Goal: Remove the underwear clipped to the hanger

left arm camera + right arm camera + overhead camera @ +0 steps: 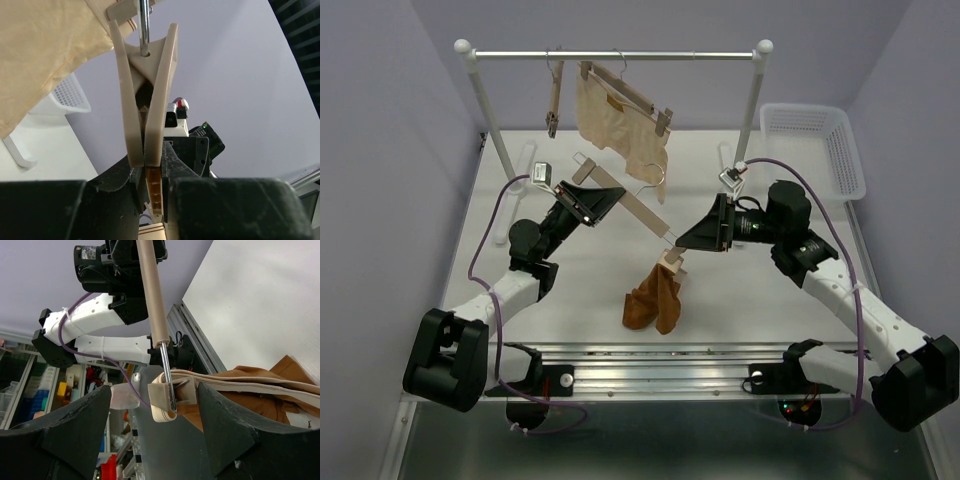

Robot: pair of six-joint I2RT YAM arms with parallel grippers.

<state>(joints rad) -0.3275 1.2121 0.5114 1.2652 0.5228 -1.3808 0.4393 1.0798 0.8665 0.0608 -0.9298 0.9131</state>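
Note:
The rust-orange underwear (653, 300) hangs from the end clip (672, 258) of a wooden hanger (640, 210) held slanted over the table, its lower part clear of the table. My left gripper (588, 203) is shut on the hanger near its middle, and the pale wood (150, 115) shows pinched between its fingers. My right gripper (688, 240) stands open around the clip (172, 400), with a finger on each side, and the orange cloth (260, 390) is just beyond it. The beige underwear (615, 120) stays clipped to a second hanger on the rail.
A white clothes rack with a metal rail (620, 55) spans the back of the table. An empty hanger (554, 95) hangs at the rail's left. A white plastic basket (820, 135) stands at the back right.

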